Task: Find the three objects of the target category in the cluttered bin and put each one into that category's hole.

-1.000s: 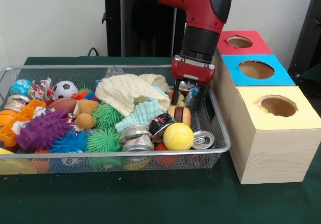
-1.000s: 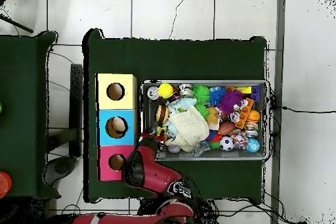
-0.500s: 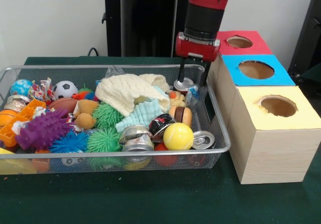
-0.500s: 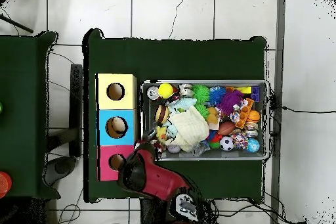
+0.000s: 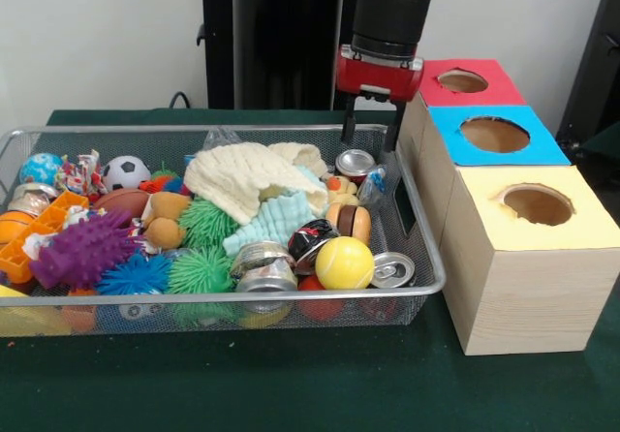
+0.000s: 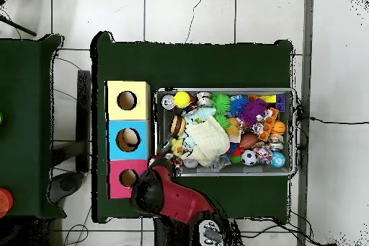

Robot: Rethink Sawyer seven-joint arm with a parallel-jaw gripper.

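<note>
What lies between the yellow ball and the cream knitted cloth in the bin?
In the front view, a crushed black-and-red can lies between the yellow ball and the cream knitted cloth.

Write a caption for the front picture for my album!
Empty open pincer hovers above a can in the toy-filled wire bin.

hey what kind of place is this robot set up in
Probably a robotics lab test station: a green-covered table on a tiled floor, with a wire bin of assorted toys and cans beside three coloured wooden sorting boxes.
</note>
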